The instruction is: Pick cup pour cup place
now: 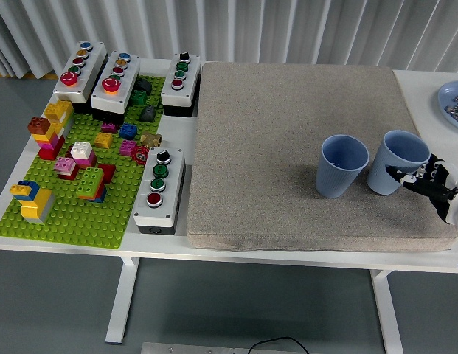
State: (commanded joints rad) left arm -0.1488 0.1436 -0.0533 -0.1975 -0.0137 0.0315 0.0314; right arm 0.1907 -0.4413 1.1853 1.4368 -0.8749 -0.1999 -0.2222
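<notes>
We've got our right hand (pixel 433 184) with its fingers (pixel 407 177) wrapped round the tilted light-blue ribbed plastic cup (pixel 397 161), right beside another upright light-blue cup (pixel 341 165) on the grey felt mat (pixel 288 133).

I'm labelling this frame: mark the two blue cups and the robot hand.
Left cup (pixel 341 177), head view, front wall.
Right cup (pixel 397 164), head view, front wall below the rim.
Right robot hand (pixel 431 181), head view, middle of the hand, against the right cup.
</notes>
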